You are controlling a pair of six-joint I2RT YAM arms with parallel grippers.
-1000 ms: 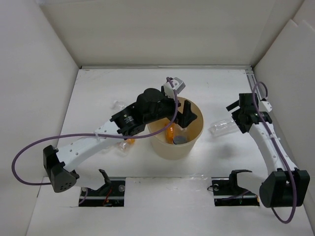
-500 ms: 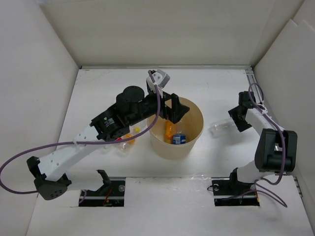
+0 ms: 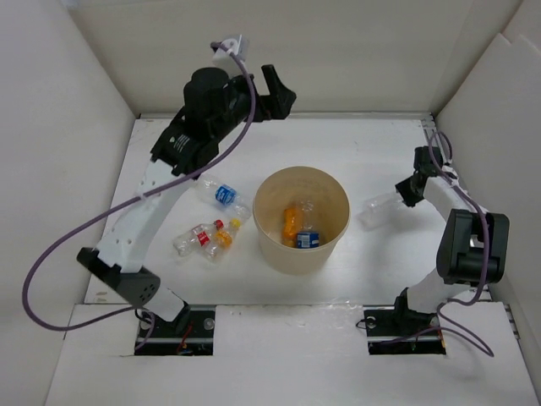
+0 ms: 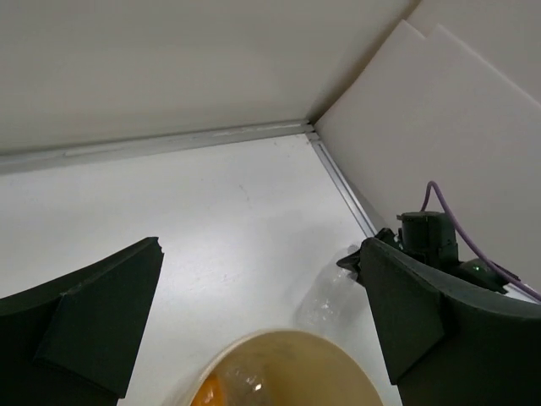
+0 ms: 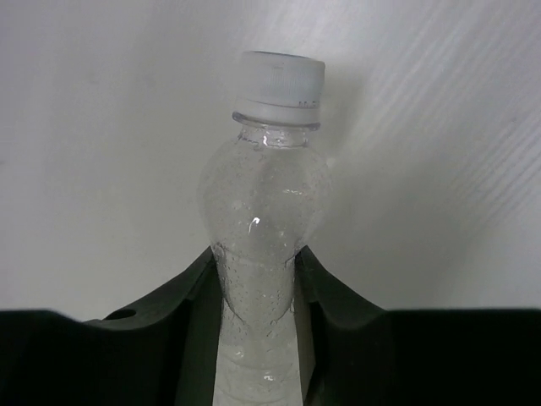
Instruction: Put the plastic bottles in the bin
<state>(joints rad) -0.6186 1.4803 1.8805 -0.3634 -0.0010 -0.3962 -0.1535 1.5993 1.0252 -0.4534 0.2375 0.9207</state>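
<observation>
The bin (image 3: 300, 260) is a round tan tub in the middle of the table, with an orange-labelled bottle (image 3: 290, 222) and a blue-labelled one (image 3: 308, 240) inside. Left of it lie a blue-labelled bottle (image 3: 223, 194), a red one (image 3: 196, 237) and an orange one (image 3: 221, 239). My right gripper (image 3: 406, 193) is shut on an unlabelled clear bottle (image 3: 378, 209) lying right of the bin. In the right wrist view its fingers (image 5: 338, 304) squeeze the bottle (image 5: 262, 203) below the white cap (image 5: 279, 85). My left gripper (image 3: 279, 97) hangs open and empty, high near the back wall.
White walls close in the table at the back and on both sides. In the left wrist view the bin's rim (image 4: 286, 332) shows at the bottom edge, with the clear bottle (image 4: 325, 296) and the right arm (image 4: 427, 237) beyond. A metal rail (image 3: 433, 135) runs along the right wall.
The left arm has swung up and back from over the bin toward the back wall, still open. The right gripper has moved onto the clear bottle and shut on it.
</observation>
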